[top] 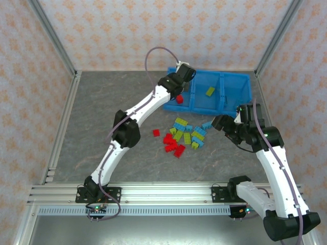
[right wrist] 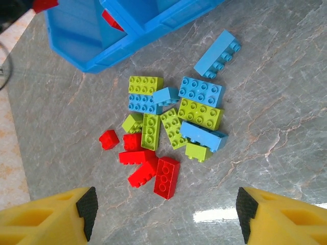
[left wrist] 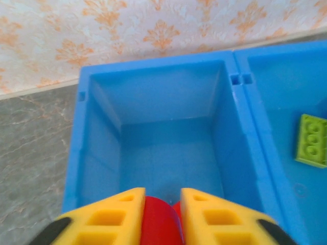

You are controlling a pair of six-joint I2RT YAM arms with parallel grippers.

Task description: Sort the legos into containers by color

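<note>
The blue bin (top: 235, 87) stands at the back right, its containers side by side. My left gripper (left wrist: 163, 196) hangs over the left container (left wrist: 168, 148), shut on a red lego (left wrist: 158, 224). One yellow-green lego (left wrist: 311, 140) lies in the middle container. Loose legos (top: 185, 135) in red, yellow-green and light blue lie in a pile on the table in front of the bin. My right gripper (right wrist: 166, 206) hovers open above the right side of that pile, closest to a light blue lego, with nothing between its fingers.
One small red brick (top: 156, 132) lies apart, left of the pile. A long light blue brick (right wrist: 217, 53) sits between the pile and the bin's front wall. Metal frame posts and patterned walls close in the grey table on three sides.
</note>
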